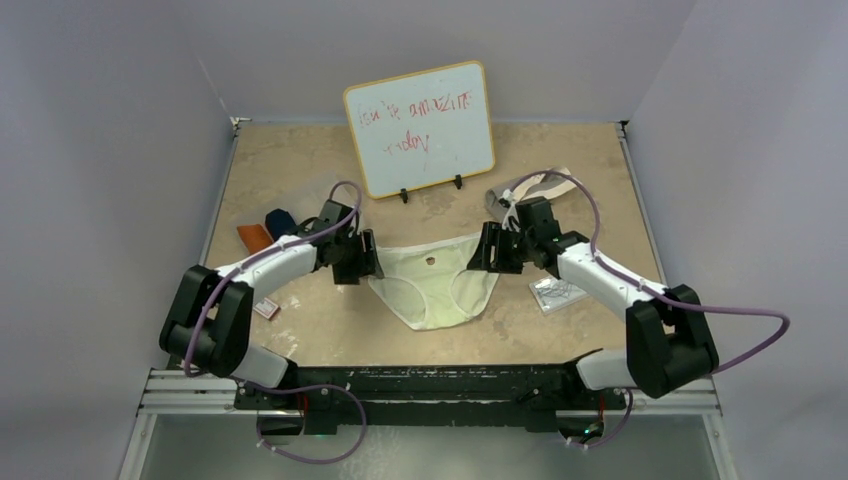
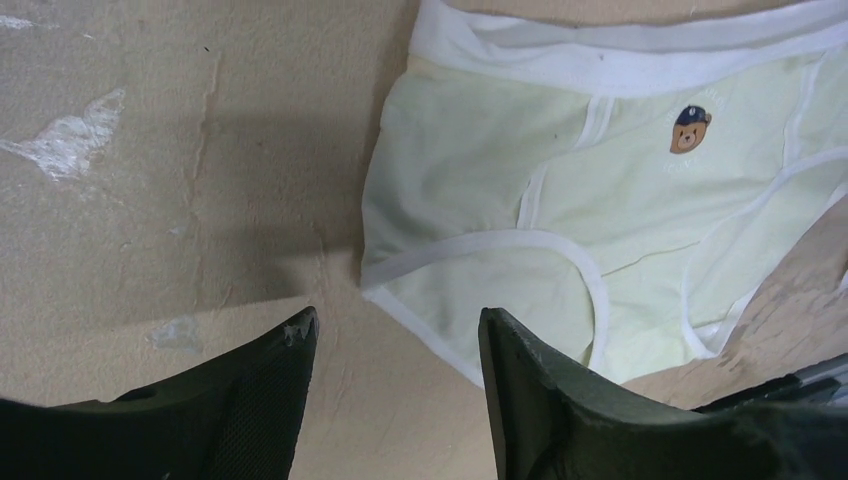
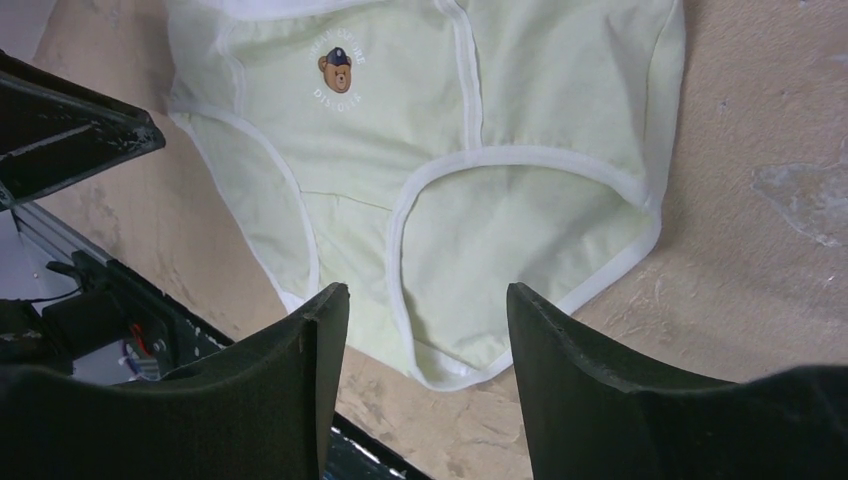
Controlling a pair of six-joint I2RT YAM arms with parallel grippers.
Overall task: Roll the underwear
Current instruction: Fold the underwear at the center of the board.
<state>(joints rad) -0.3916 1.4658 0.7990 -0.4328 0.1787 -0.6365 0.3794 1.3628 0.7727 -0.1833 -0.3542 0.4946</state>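
The pale cream underwear (image 1: 434, 282) lies flat in the middle of the table, white waistband to the far side, a small bear print on its front. It also shows in the left wrist view (image 2: 600, 190) and the right wrist view (image 3: 440, 170). My left gripper (image 1: 362, 258) is open and empty just off its left edge (image 2: 398, 325). My right gripper (image 1: 487, 250) is open and empty over its right edge (image 3: 428, 305). The orange roll (image 1: 253, 234) and the navy roll (image 1: 281, 221) sit at the far left. The grey garment with beige waistband (image 1: 530, 187) lies at the far right.
A whiteboard (image 1: 420, 127) with red writing stands at the back centre. A white printed card (image 1: 556, 295) lies under the right arm. A small red-and-white item (image 1: 266, 309) lies near the left arm. The table's black front rail (image 1: 430, 378) runs along the near edge.
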